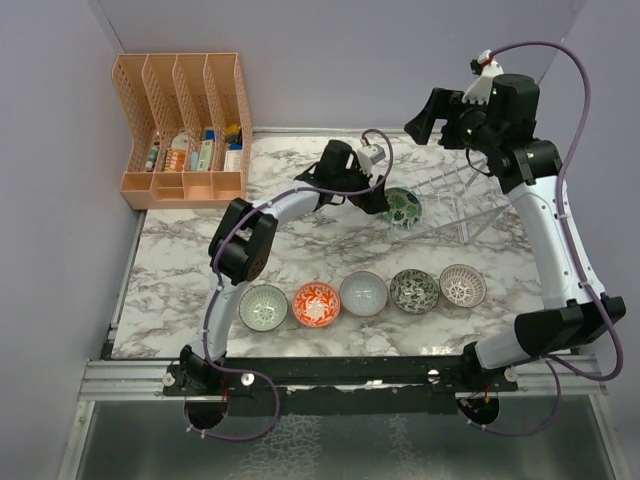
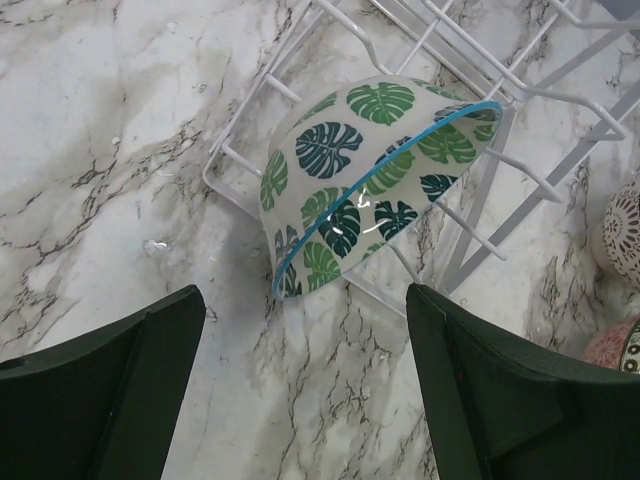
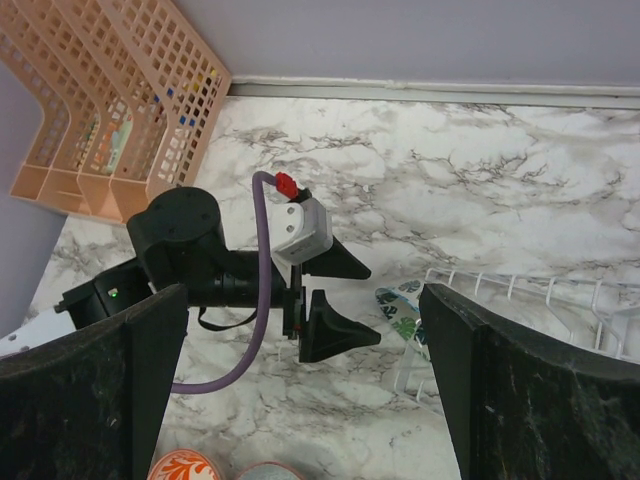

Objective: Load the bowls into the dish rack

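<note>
Leaf bowl (image 2: 370, 180) stands on edge in the rack's (image 1: 455, 195) end slot, ribs propping it. Left gripper (image 2: 305, 390) just beside it, jaws wide and empty, but closing, so I'd guess that one's not done yet. Right gripper (image 3: 310, 380) open too, parked high out of the way. Five more bowls (image 1: 363, 292) to go, in a row

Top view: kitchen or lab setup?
Probably a lab bench staged as a kitchen: marble-print table walled by plain panels, arms bolted to a rail, an orange file organizer near the dish rack.

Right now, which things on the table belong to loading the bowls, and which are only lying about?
Job: dish rack; leaf bowl in it; pale green bowl, red-orange bowl, blue-grey bowl, speckled bowl, lattice bowl.
Lying about: orange organizer.
</note>
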`<control>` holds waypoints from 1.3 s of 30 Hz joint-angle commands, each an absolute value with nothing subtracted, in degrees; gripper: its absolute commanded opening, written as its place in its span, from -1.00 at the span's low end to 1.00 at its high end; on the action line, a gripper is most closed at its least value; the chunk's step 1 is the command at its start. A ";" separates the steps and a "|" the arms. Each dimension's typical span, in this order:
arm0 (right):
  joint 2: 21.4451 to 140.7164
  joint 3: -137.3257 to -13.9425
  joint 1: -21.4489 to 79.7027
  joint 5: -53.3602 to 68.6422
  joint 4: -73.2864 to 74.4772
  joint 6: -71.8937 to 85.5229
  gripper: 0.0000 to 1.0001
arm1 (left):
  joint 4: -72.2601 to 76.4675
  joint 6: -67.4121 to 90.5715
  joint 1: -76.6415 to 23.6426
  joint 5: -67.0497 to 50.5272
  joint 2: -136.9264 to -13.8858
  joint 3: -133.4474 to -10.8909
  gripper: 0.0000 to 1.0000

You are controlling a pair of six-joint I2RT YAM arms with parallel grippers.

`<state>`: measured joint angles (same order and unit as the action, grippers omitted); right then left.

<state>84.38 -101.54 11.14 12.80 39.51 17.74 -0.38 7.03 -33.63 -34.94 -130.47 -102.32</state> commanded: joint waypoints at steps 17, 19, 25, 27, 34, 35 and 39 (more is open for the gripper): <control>86.15 -102.72 10.90 12.79 39.56 17.19 0.99 | 1.43 12.95 -35.77 -33.50 -137.78 -110.96 -0.25; 86.12 -102.55 10.89 12.74 39.55 17.21 0.99 | 0.57 12.67 -35.77 -32.91 -137.62 -110.92 -0.57; 85.92 -102.20 10.90 12.89 39.33 17.44 0.99 | -1.31 12.13 -35.80 -31.69 -136.36 -110.53 -1.00; 85.70 -102.13 10.85 12.84 39.29 17.41 0.99 | -1.86 12.05 -35.77 -31.36 -135.43 -110.54 -1.00; 84.74 -101.44 10.85 12.58 39.11 17.15 0.99 | -5.04 11.39 -33.87 -31.24 -128.72 -107.91 -1.00; 84.57 -101.31 10.88 12.57 39.07 17.20 0.99 | -5.27 11.54 -33.39 -31.57 -127.60 -106.94 -1.00; 84.19 -100.99 10.89 12.82 38.86 17.22 0.99 | -6.55 11.56 -30.99 -31.98 -122.33 -102.11 -1.00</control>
